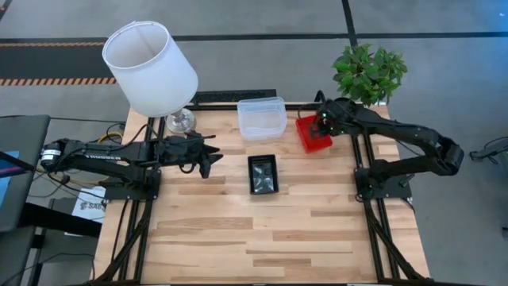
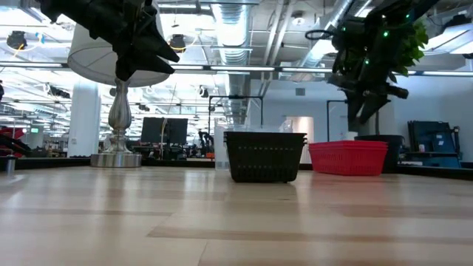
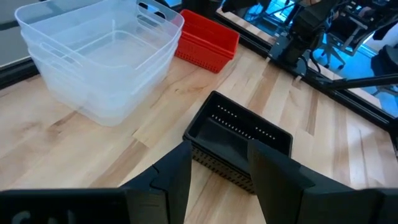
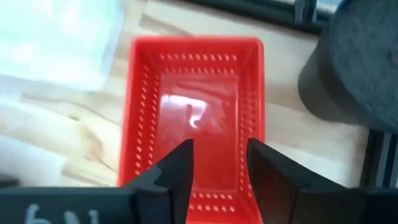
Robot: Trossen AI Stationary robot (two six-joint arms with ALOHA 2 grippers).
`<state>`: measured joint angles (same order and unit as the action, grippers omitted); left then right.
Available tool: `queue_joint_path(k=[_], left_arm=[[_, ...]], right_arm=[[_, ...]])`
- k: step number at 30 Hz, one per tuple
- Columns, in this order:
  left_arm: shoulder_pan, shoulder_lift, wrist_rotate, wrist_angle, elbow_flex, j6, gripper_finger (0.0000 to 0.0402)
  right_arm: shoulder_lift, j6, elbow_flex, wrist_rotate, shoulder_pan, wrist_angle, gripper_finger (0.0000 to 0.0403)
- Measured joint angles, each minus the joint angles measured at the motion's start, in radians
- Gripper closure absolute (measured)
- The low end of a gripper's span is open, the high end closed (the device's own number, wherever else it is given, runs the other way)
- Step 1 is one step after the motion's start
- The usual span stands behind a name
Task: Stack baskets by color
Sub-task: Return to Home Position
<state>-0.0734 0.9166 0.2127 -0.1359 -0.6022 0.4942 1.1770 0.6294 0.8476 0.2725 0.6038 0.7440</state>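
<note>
A red mesh basket [image 4: 196, 118] rests on its bottom at the table's far right, beside the plant pot. My right gripper [image 4: 217, 168] hangs open just above it; in the low view its fingers [image 2: 362, 118] end clear of the red rim [image 2: 347, 146]. Nested clear baskets [image 1: 262, 117] stand at the far middle, and a black mesh basket [image 1: 263, 173] sits mid-table. At the left, my left gripper [image 3: 219, 174] is raised and open with nothing between its fingers, pointing toward the black basket [image 3: 239, 140].
A lamp with a white shade [image 1: 151, 67] stands at the far left on a metal base [image 2: 118, 157]. A potted plant [image 1: 369, 71] stands at the far right, its dark pot [image 4: 360, 62] close to the red basket. Bare wood [image 1: 262, 238] fills the near half.
</note>
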Motion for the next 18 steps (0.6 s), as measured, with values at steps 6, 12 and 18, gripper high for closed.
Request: queue_joint_path(k=[6,12,18], left_arm=[[0.0,0.0,0.0,0.032,0.0,-0.011,0.0258],[0.0,-0.001,-0.067,0.037,-0.001,-0.037,0.0258],[0.0,-0.051,-0.1,0.021,-0.03,-0.102,0.0258]], right_arm=[[0.028,0.014,-0.012,0.04,-0.094,-0.123,0.0241],[0.038,-0.078,-0.015,0.019,-0.216,-0.303,0.0263],[0.038,-0.298,-0.015,-0.308,-0.302,-0.52,0.0306]])
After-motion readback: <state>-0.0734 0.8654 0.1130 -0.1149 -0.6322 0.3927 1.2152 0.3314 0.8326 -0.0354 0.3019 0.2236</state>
